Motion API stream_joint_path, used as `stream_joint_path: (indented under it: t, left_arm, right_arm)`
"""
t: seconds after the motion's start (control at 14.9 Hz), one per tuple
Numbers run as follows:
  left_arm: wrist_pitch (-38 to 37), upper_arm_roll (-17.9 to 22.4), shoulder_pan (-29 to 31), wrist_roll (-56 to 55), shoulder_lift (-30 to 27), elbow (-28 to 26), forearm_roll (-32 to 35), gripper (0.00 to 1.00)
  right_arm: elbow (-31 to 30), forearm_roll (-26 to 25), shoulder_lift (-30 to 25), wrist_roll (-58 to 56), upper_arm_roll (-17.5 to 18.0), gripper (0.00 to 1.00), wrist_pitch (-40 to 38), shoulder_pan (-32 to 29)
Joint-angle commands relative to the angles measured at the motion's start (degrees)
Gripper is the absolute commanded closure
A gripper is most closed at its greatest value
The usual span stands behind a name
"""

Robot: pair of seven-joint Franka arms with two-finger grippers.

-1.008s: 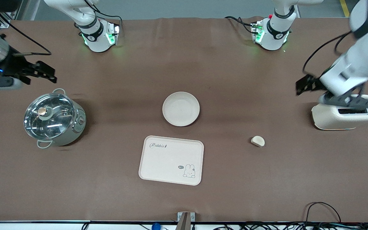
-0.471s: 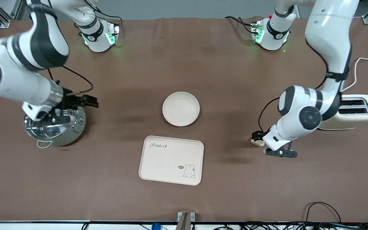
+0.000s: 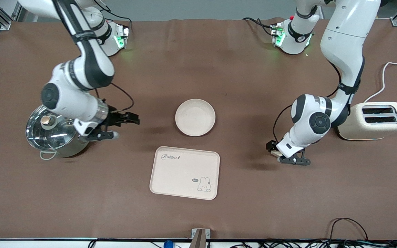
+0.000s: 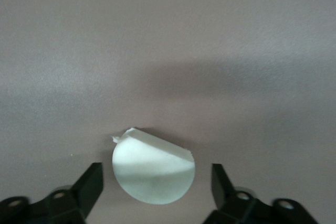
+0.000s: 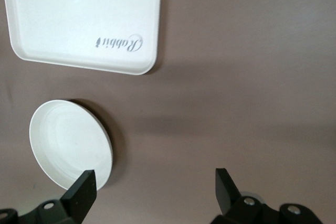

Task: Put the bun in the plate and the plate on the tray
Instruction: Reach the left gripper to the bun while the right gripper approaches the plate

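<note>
The bun [image 4: 153, 174], a small pale half-round lump, lies on the brown table toward the left arm's end. My left gripper [image 3: 283, 154] is low over it and open. In the left wrist view the gripper [image 4: 157, 184] has a finger on each side of the bun, not touching it. In the front view the gripper nearly hides the bun. The round cream plate [image 3: 195, 117] sits empty mid-table, and the Rabbit tray [image 3: 184, 172] lies nearer the camera than it. My right gripper [image 3: 123, 126] is open and empty over the table between the pot and the plate [image 5: 68, 145].
A steel pot with a glass lid [image 3: 52, 132] stands toward the right arm's end, partly under the right arm. A cream toaster [image 3: 374, 120] stands toward the left arm's end beside the left arm's elbow. The tray also shows in the right wrist view [image 5: 84, 19].
The left arm has swung from over the toaster down to the bun. The right gripper has moved from over the pot toward the plate. Bun, plate and tray have not moved.
</note>
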Motion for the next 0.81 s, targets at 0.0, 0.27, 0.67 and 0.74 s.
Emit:
stream_joint_path:
  t: [0.0,0.27,0.67,0.74]
  left_arm:
    - [1.3,-0.6,0.3,0.8,-2.0,-2.1,-0.8,0.58]
    - [1.8,-0.9,0.1,-0.1,-2.0,-2.1,-0.8,0.99]
    - [-6.1,-6.7,-1.2,-12.5,-5.6,1.6,-0.8,1.00]
    - [-9.4,-8.6,-2.2,-18.3,-5.7,3.7,-0.5,1.00]
  right_arm:
    - [-4.8,2.9,-1.0,0.5,-0.4,0.00,5.9,3.9]
    - [-9.8,7.8,0.2,0.5,-0.4,0.00,14.2,8.5]
    - [-10.7,12.0,6.8,0.5,-0.4,0.00,24.3,14.9]
    - [-10.7,12.2,7.9,0.6,-0.4,0.00,25.7,15.8]
